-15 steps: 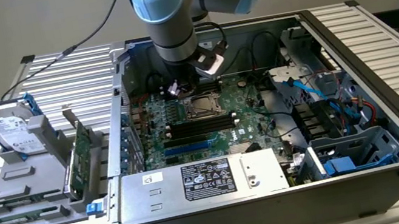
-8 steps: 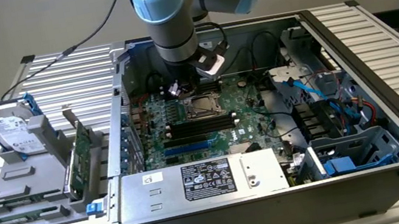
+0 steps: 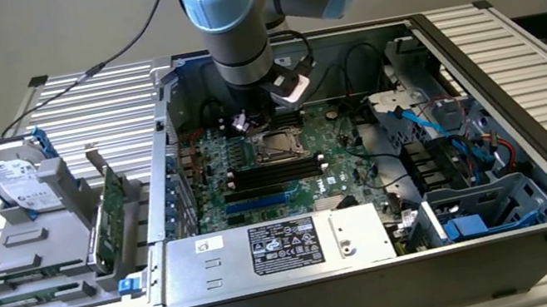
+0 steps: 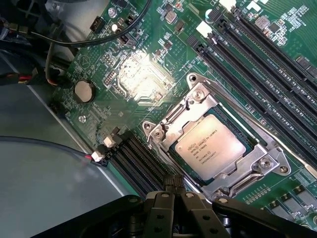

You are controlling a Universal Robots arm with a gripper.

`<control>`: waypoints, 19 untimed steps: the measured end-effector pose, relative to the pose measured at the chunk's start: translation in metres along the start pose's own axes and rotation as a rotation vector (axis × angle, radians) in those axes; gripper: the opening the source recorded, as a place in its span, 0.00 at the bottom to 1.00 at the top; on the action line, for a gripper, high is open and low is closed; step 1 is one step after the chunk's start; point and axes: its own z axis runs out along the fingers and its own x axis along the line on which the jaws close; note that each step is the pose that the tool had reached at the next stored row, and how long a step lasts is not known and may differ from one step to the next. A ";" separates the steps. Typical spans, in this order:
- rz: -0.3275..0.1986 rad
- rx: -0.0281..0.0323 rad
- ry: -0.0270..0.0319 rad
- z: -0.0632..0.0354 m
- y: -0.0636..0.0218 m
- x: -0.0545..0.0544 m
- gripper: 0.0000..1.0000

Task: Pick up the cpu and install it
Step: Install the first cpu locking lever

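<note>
In the upper middle of the exterior view, the arm (image 3: 235,33) reaches down into the open computer case (image 3: 544,156), with its gripper (image 3: 241,119) (image 4: 174,186) just beside the socket on the green motherboard (image 3: 338,167). The fingers (image 4: 168,196) are pressed together and grasp nothing. The cpu (image 3: 275,146) (image 4: 210,147) lies flat in the socket near the middle of the board, its printed silver top facing up, framed by a silver metal bracket (image 4: 198,94). At the exterior view's left, outside the case, a hard drive (image 3: 13,174) stands upright in a grey holder (image 3: 31,247), with a green card (image 3: 109,212) beside it.

Silver cpu (image 4: 209,147); green motherboard (image 4: 148,29); black memory slots (image 4: 257,64); blue-grey arm (image 3: 227,18).
</note>
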 end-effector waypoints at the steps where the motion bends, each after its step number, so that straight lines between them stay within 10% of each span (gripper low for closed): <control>1: -0.001 0.0000 0.0002 0.0001 0.0002 0.000 0.11; 19: -0.038 0.0046 0.0041 0.0008 0.0030 0.003 0.11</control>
